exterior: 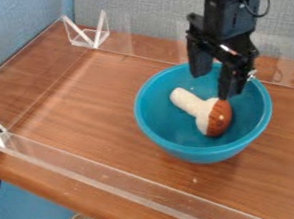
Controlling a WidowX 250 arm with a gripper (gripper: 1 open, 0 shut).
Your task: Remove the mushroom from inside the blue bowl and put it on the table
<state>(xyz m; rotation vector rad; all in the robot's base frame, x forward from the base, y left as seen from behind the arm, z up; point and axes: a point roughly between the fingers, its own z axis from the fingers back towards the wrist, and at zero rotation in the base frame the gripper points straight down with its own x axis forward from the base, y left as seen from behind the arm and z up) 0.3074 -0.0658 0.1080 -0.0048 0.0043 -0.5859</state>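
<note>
The blue bowl (pixel 170 137) sits on the wooden table (pixel 69 109), and the mushroom (pixel 204 112) lies on its side inside it, pale stem towards the upper left, reddish-brown cap towards the lower right. The black gripper (pixel 220 84) reaches down over the bowl from above, its fingers spread apart (one at the far rim side, the other nearer the cap). A clear low wall (pixel 97 173) runs along the table's edge, and a white bracket (pixel 88 31) stands at the far left corner.
</note>
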